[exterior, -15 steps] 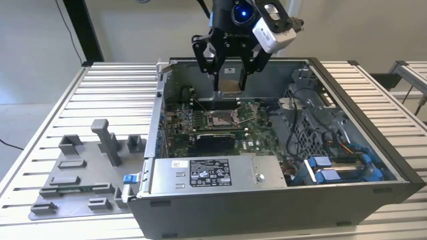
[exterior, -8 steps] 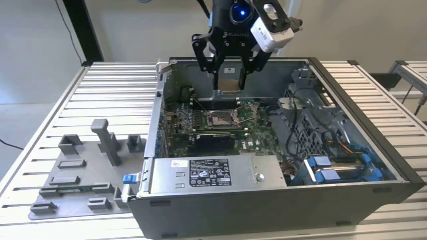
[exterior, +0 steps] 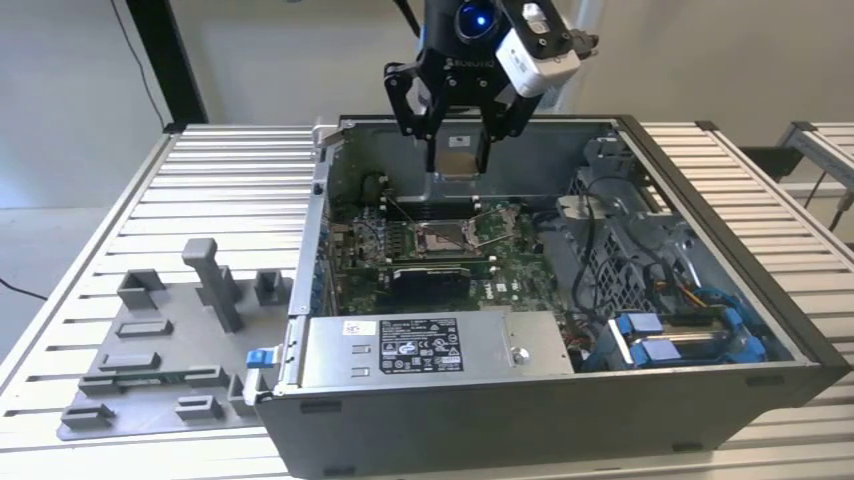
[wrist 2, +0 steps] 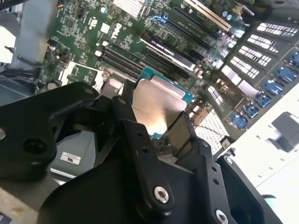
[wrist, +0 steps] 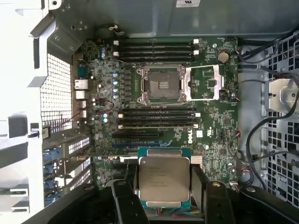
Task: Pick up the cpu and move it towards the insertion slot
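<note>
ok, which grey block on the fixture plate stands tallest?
The upright post near the grey plate's middle, in the exterior view; it rises well above the low blocks around it.

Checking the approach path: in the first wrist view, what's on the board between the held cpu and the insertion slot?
In the first wrist view, black memory slots lie on the motherboard between the cpu, held by the gripper, and the insertion slot.

An open grey computer case [exterior: 747,300] sits on a slatted metal table [exterior: 227,170]. Inside lies a green motherboard [wrist: 219,121] with black memory slots [wrist: 156,119] and dark cables [wrist: 261,135] beside it. A labelled silver power supply [exterior: 427,350] sits along the case's near wall. A grey fixture plate [exterior: 147,370] with upright blocks rests on the table toward the exterior view's left.
</note>
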